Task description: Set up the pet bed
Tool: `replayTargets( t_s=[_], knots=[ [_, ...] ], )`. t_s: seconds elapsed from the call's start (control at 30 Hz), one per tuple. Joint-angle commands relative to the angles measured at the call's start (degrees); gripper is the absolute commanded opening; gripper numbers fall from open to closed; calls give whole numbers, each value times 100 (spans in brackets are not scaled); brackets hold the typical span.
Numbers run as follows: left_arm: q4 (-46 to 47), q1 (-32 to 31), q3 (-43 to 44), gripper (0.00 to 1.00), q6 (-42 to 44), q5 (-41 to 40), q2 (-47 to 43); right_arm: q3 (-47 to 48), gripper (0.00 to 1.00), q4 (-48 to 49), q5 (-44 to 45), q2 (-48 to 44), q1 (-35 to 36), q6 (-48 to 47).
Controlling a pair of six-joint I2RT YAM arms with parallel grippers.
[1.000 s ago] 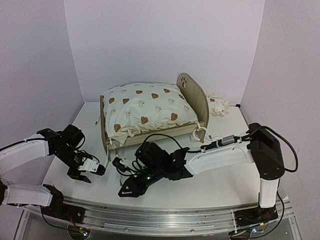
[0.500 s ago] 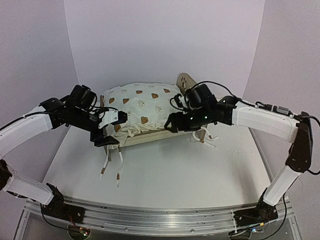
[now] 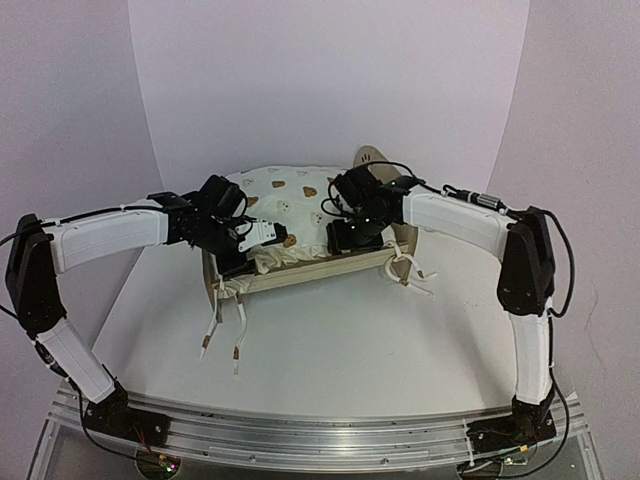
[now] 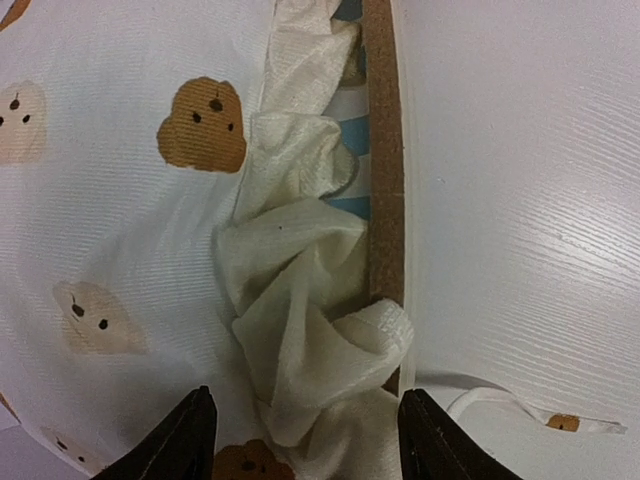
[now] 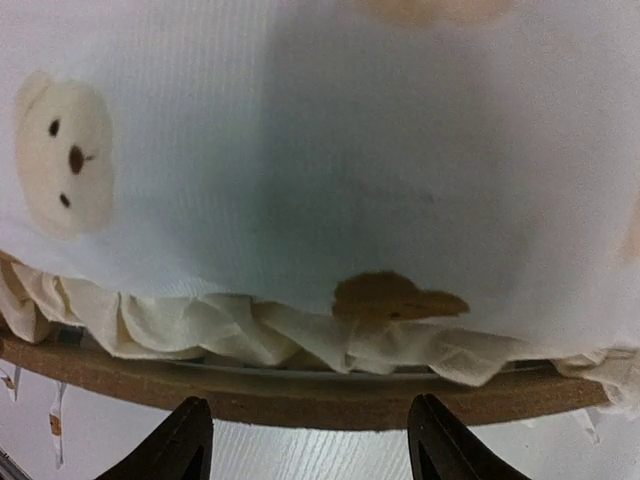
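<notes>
The left claw (image 4: 305, 440) is spread, one finger on either side of the cushion's bunched ruffle (image 4: 300, 300) at the near foot corner of the pet bed (image 3: 320, 268). It pinches nothing. The right claw (image 5: 310, 445) is spread as well and hangs over the bed's near side rail (image 5: 300, 400), toward the head end, with only cushion cloth and wood in front of it.

Nearest the arms' bases, in front of the bed's foot corner, two loose cream ties (image 3: 222, 330) trail across the white table (image 3: 330, 370). More ties (image 3: 410, 272) lie knotted just off the bed's near head corner.

The bed itself stands on the table past the ties, long side toward the arms, and both claws meet over it. Its thin, light-wood rail edges a blue-and-white striped base (image 4: 345, 110), which peeks out beside the ruffle. The cream bear-print cushion (image 3: 285, 190) lies on top of the bed and fills it. Its edge spills onto the near rail and is not tucked inside. Farthest back, at the bed's right end, the rounded headboard (image 3: 372, 157) rises behind the right arm.

The frame looks light and stiff, so a sideways push would probably slide it across the smooth table. The cushion is soft and puffy, and it should give rather than lift as one piece. The ruffle or a corner seam is probably the best place to grip it, with a shallow pinch on cloth only and the fingers kept off the rail. The small pillow does not show in any view.
</notes>
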Motion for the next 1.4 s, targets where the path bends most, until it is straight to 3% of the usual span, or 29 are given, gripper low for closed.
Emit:
replayTargets(
  t_s=[0.0, 0.23, 0.57, 0.67, 0.77, 0.83, 0.9, 0.93, 1.13, 1.37],
  knots=[
    [-38, 136, 237, 62, -50, -222, -10, 759, 67, -133, -55, 435, -7, -33],
    [299, 361, 47, 60, -40, -178, 192, 983, 61, -132, 289, 886, -57, -15],
    [281, 338, 366, 63, 47, 1061, 448, 909, 10, -130, 266, 776, -86, -107],
    [447, 337, 382, 61, 173, 1108, 483, 993, 1, -124, 174, 723, -100, -199],
    [529, 336, 443, 46, 324, 1240, 578, 1054, 0, -119, 116, 566, -129, -306],
    [477, 348, 494, 29, 332, 1362, 619, 1065, 0, -115, 72, 424, -155, -411],
    [351, 393, 542, 5, 295, 1505, 621, 1040, 0, -115, -2, 269, -189, -534],
    [260, 440, 580, 0, 258, 1579, 601, 1026, 0, -115, -95, 209, -210, -585],
    [-324, 1028, 1057, 0, 81, 2268, 295, 802, 0, -115, -551, -189, -328, -758],
    [-388, 1083, 613, 0, 416, 2437, -371, 590, 0, -115, -1139, -497, -398, -921]
  ],
)
